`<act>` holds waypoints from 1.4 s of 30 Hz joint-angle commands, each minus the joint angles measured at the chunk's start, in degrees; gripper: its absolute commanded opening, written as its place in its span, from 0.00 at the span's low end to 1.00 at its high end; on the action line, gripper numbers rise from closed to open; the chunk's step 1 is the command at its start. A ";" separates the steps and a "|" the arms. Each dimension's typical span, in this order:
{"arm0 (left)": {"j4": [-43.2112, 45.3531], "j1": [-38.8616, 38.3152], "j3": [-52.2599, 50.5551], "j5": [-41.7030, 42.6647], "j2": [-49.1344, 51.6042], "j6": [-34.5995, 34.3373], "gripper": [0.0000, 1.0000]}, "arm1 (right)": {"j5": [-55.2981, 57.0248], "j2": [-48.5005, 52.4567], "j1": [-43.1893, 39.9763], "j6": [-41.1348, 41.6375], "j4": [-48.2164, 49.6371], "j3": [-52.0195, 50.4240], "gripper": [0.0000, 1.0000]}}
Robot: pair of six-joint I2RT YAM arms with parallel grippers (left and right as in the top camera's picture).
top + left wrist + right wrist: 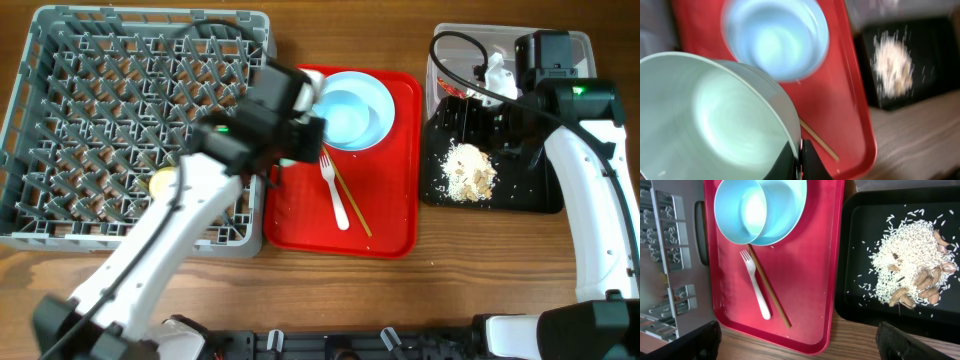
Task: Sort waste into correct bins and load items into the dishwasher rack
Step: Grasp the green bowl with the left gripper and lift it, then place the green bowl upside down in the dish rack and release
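My left gripper point(801, 161) is shut on the rim of the pale green bowl point(715, 125) and holds it above the left edge of the red serving tray point(390, 215), beside the grey dishwasher rack point(60, 120). In the overhead view this gripper point(298, 138) hides most of the bowl. A pale blue bowl point(742, 207) sits on the pale blue plate point(787, 207) on the red tray. The white fork point(756, 287) and a single chopstick lie below them. My right gripper point(800, 347) is open and empty, above the black tray point(530, 195) that holds the beige food scraps point(468, 170).
A small yellow cup point(162, 182) sits in the rack near its front right. The clear tub point(470, 38) stands behind the black tray, with the white tissue and wrapper point(494, 72) in it. Bare wooden table point(470, 280) runs along the front.
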 commanded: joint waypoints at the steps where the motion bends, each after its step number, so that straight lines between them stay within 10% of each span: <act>1: 1.20 9.86 0.87 7.87 -3.50 5.66 0.04 | 0.61 -0.39 -0.09 0.17 -0.07 0.92 1.00; 13: 12.57 42.75 0.85 57.46 9.38 13.57 0.04 | 0.61 -0.39 -0.09 0.07 -0.09 0.92 1.00; 25: 15.21 54.66 0.85 66.97 26.77 12.94 0.05 | 0.61 -0.39 -0.09 0.22 -0.35 0.92 1.00; 29: 10.95 59.54 0.85 66.99 26.73 12.96 0.56 | 0.61 -0.39 -0.09 0.22 -0.31 0.92 1.00; 35: 4.70 66.34 0.85 66.90 26.29 12.94 1.00 | 0.61 -0.39 -0.09 0.20 -0.35 0.92 1.00; 42: 1.46 66.34 0.87 58.38 15.98 12.94 1.00 | 0.61 -0.37 -0.09 0.07 -0.31 0.92 1.00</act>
